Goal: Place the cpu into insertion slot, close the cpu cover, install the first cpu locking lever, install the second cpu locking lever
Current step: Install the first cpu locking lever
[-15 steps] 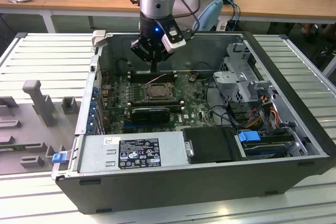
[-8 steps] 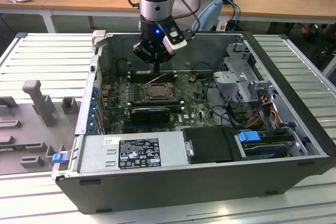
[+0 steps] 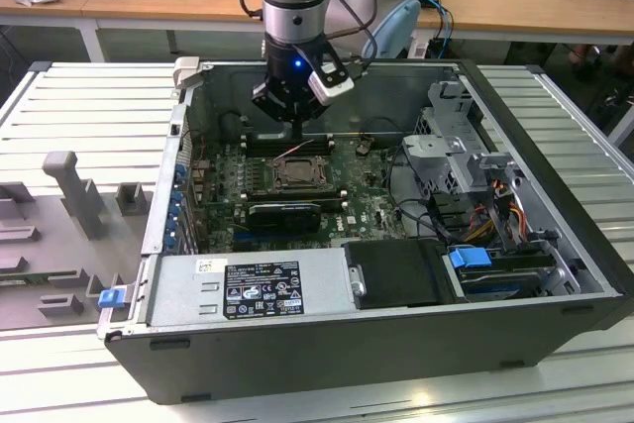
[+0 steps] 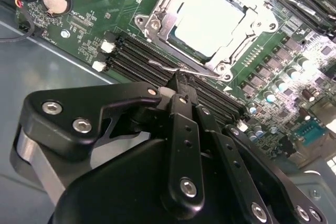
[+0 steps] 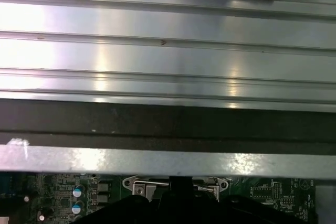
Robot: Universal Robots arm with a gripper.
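Evidently the cpu [image 4: 212, 19] sits in the slot [image 4: 157, 24] under the closed cover [image 4: 252, 17]. The gripper [image 4: 177, 83], fingers together and holding nothing, is poised by a wire lever [image 4: 173, 68] just ahead of its tips; seating it calls for a hooking push, I judge.

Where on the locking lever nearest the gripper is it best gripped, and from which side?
Probably the bent free end of the locking lever, which juts clear of the cpu cover toward the memory slots. Come from above on that side; the rest of the wire hugs the frame.

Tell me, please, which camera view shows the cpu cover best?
The second wrist view: the cpu cover lies closed over the cpu, frame fully visible. The exterior view shows it small beneath the gripper; the first wrist view catches just an edge.
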